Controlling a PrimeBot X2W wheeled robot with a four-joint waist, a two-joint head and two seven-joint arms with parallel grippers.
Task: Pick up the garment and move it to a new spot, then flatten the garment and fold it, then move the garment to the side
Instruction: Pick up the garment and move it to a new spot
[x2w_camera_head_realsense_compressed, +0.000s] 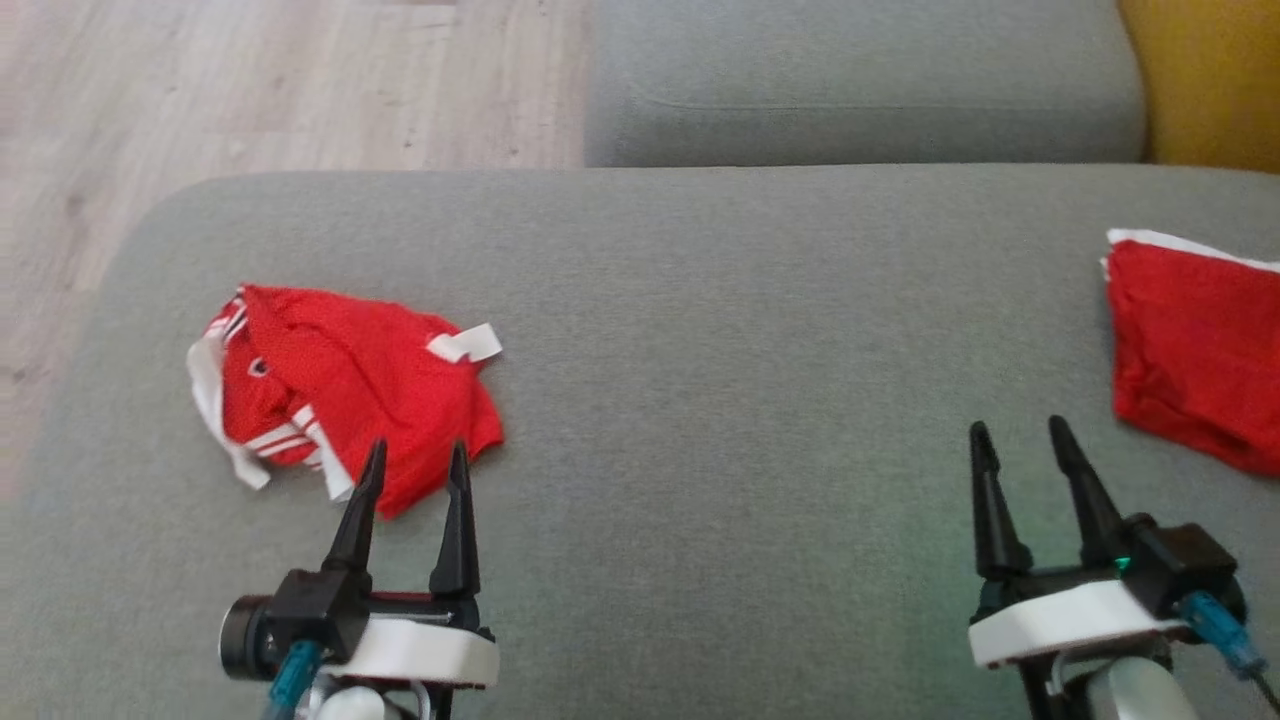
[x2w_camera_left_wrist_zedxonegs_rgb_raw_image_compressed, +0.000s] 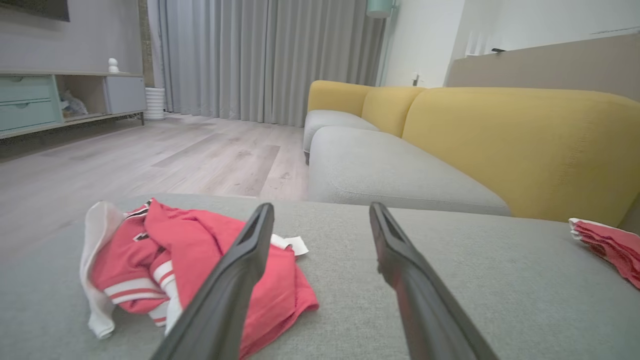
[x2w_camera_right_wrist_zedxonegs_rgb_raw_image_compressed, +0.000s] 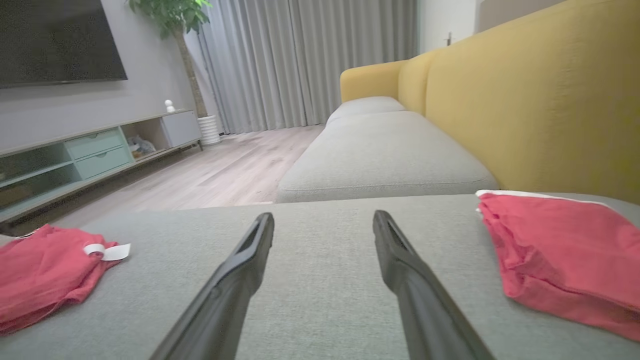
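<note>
The garment (x2w_camera_head_realsense_compressed: 350, 390) lies in a crumpled heap on the left part of the wide grey seat cushion (x2w_camera_head_realsense_compressed: 700, 330), not far from its rounded left corner. It is bright red with a fine dotted weave. A white band runs down its left edge and curls under. Near the front of the heap, white stripes cross a bunched fold, and more thin stripes show at the top left. A small dark badge sits on the red just inside the white band. A white tag (x2w_camera_head_realsense_compressed: 465, 344) sticks out flat from its upper right side onto the cushion. The cloth is folded over itself unevenly, with one loose corner pointing toward the robot.

The left gripper (x2w_camera_head_realsense_compressed: 417, 450) is right at that near corner, its two dark fingers spread wide with nothing clasped between them. From the head view the tips overlap the red edge, though I can't tell whether they touch the cloth or hang just above it.

The right gripper (x2w_camera_head_realsense_compressed: 1019, 428) is well apart from the garment, over bare cushion, fingers just as wide and empty. Just beside it on the right lies a second red cloth (x2w_camera_head_realsense_compressed: 1200, 350) with a white edge, folded flat.

Behind the cushion are another grey seat (x2w_camera_head_realsense_compressed: 860, 80), a yellow backrest (x2w_camera_left_wrist_zedxonegs_rgb_raw_image_compressed: 525, 145) and a pale wooden floor (x2w_camera_head_realsense_compressed: 250, 90).
</note>
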